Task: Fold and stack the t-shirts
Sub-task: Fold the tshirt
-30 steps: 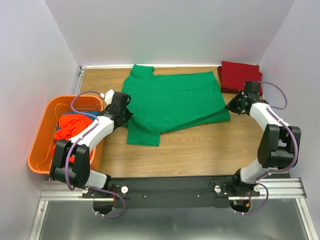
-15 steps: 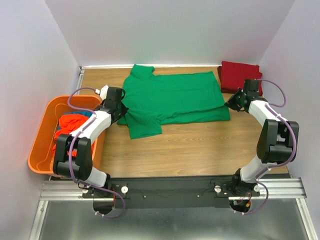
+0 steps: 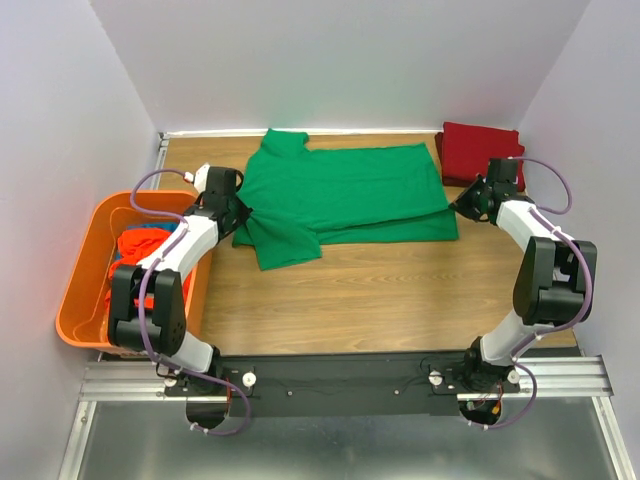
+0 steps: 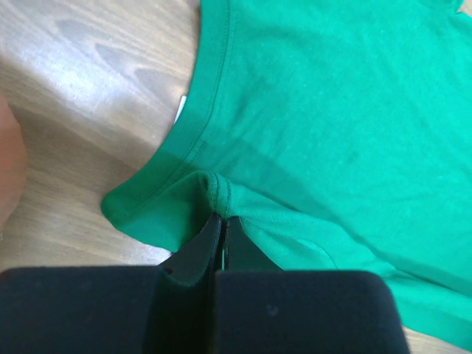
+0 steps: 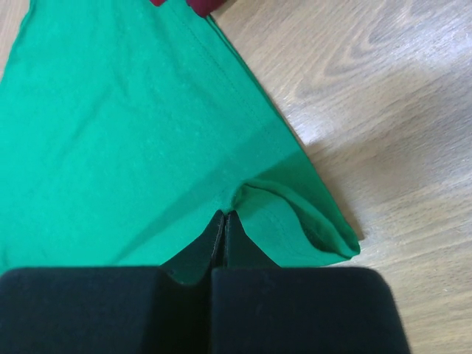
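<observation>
The bright green t-shirt lies spread across the far half of the table, its near part folded over. My left gripper is shut on the shirt's left edge near the collar, pinching a fold of green cloth. My right gripper is shut on the shirt's right corner, pinching the green hem. A folded dark red t-shirt sits at the far right corner. Orange-red and blue shirts lie in the bin.
An orange plastic bin stands off the table's left side beside my left arm. Bare wood stretches from the shirt to the near edge. White walls close in the back and both sides.
Both grippers have kept hold of the shirt. The left gripper moved up and left; the right moved slightly back.
</observation>
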Controlling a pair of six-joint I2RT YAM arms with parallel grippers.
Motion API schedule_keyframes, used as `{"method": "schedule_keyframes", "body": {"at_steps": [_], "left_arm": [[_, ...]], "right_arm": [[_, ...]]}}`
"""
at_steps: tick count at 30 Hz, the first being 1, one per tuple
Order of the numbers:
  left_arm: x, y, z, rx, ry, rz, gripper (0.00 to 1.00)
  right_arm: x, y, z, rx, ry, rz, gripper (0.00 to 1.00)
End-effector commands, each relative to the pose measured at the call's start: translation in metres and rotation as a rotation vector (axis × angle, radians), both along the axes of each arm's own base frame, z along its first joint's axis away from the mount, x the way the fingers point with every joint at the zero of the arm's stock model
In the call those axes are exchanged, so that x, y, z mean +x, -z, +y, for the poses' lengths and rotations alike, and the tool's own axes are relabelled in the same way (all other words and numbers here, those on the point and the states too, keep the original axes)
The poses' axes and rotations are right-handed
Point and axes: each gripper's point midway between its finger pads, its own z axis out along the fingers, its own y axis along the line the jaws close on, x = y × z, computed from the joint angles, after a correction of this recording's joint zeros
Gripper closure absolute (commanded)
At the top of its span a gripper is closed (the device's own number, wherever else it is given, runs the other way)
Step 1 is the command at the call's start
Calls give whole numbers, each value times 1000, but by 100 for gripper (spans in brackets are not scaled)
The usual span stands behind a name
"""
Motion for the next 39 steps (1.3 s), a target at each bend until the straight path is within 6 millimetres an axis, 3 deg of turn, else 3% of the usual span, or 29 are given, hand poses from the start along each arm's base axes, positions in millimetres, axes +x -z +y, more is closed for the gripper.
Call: {"method": "schedule_keyframes", "body": {"at_steps": [1,12,27,39], "left_arm": [[11,-8,1,6,12,-20,100],[21,-3,-4,-2,31,-5,100],[10,-28,10,10,15,-61,100],[26,-12,9,6,5,-28,100]], "right_arm": [[8,1,-8,-13,34,-18,99],[3,16,-13,-15,56,11,99],[-6,1,-23,-3,71,-30,99],[15,9,-18,36,39,-28,99]]}}
